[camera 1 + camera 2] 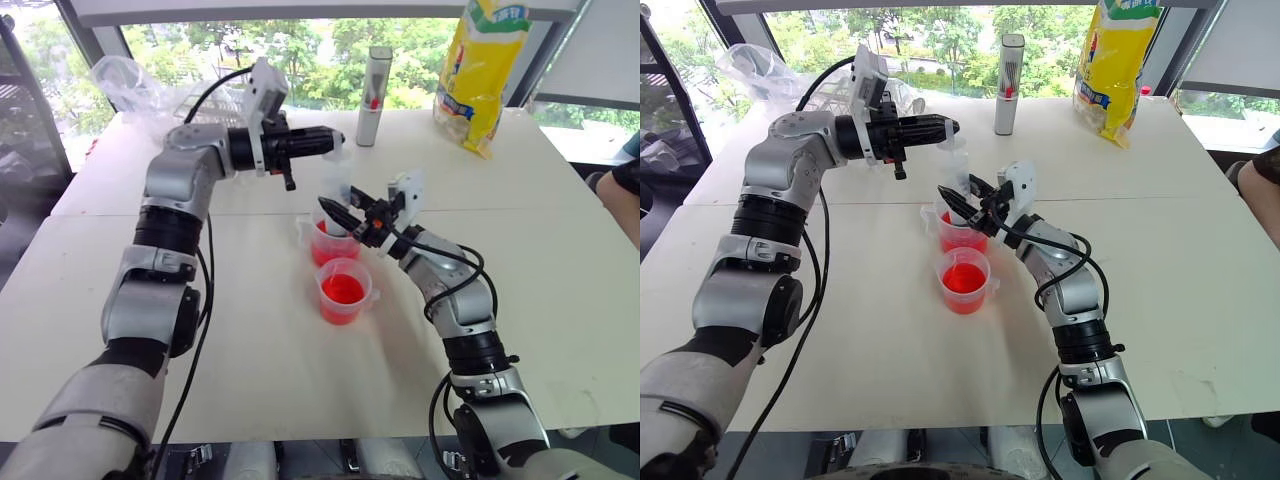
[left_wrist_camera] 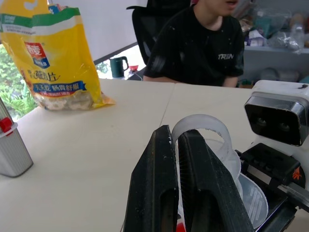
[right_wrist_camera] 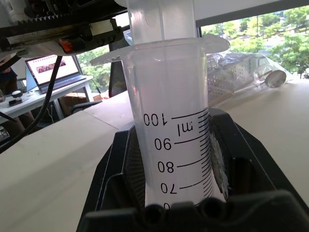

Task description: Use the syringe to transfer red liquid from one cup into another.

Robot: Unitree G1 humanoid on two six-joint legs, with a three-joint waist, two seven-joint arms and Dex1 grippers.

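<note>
Syringe [image 1: 957, 185] stands upright, long axis vertical, tip down in the far cup [image 1: 958, 232] of red liquid [image 1: 964, 278], roughly mid-table [image 1: 1200, 230], well away from the edges. Right gripper [image 1: 958, 208] is clamped on the barrel; left gripper [image 1: 943, 126] is pinched shut on the plunger top [image 2: 203, 126], coming in level from the side.

Risks imo: pulling the plunger off-axis could tilt the barrel, tip the cup and spill. The near cup [image 1: 966, 281] sits just beside it, so it could get bumped too. The plunger grip looks thin and might slip.
</note>
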